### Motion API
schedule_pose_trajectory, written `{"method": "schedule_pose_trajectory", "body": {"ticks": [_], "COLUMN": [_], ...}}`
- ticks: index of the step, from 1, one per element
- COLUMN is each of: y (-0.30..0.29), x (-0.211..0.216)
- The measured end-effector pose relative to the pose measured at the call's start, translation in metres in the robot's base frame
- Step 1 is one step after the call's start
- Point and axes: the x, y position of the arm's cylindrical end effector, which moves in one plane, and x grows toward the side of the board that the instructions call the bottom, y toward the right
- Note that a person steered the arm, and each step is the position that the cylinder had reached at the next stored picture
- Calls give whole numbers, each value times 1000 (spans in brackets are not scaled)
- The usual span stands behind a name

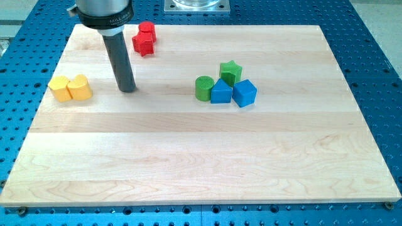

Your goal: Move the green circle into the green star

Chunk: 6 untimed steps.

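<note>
The green circle [203, 88] stands near the board's middle, touching a blue block [221, 92] on its right. The green star [230, 72] sits just up and right of the circle, behind the blue block, a small gap apart from the circle. A blue cube [245, 93] lies right of the blue block and below the star. My tip [128, 89] rests on the board well to the view's left of the green circle, with open wood between them. The rod rises up to the view's top left.
Two yellow blocks [61, 89] [80, 87] sit side by side left of my tip. Two red blocks [143, 44] [147, 30] lie at the view's top, right of the rod. The wooden board [201, 163] lies on a blue perforated table.
</note>
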Motion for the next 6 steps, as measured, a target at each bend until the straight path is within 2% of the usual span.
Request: {"method": "schedule_pose_trajectory", "body": {"ticks": [1, 2, 4, 6], "y": [36, 89, 119, 133], "x": [16, 57, 52, 2]}}
